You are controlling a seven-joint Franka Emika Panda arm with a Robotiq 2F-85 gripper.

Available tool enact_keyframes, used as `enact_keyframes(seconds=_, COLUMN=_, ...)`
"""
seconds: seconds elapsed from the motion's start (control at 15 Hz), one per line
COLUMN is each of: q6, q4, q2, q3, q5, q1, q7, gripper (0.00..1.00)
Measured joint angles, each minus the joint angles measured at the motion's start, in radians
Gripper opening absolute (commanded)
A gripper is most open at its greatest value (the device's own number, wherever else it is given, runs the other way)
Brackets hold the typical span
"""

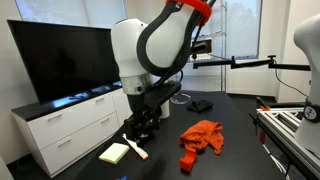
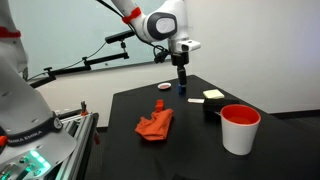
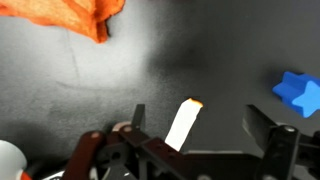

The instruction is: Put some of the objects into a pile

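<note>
The tool [image 3: 195, 115] is held over the dark surface [image 3: 180, 60], jaws wide apart.
A white stick [image 3: 184, 122] is seen below between the jaws, the blue item [image 3: 298, 92] just beside; the red block [image 2: 160, 103] is found near the orange cloth [image 2: 155, 126].

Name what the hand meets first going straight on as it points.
Probably the slim white stick with an orange tip, lying on the table right under the open hand; depth is unclear.

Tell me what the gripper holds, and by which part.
Nothing. The gripper is open; a white stick shows between its spread fingers, ungripped.
</note>
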Motion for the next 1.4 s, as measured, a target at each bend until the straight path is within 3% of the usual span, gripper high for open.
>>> enact_keyframes(seconds=0.6, q6=0.033, q4=0.016, q2=0.028, q3=0.022, q5=-0.131, q1=0.113, q7=0.144, gripper=1.0)
enact_keyframes(seconds=1.4, q6=0.028, q4=0.19, q2=0.171, q3=0.023, q5=-0.134, q1=0.177, q7=0.198, gripper=1.0)
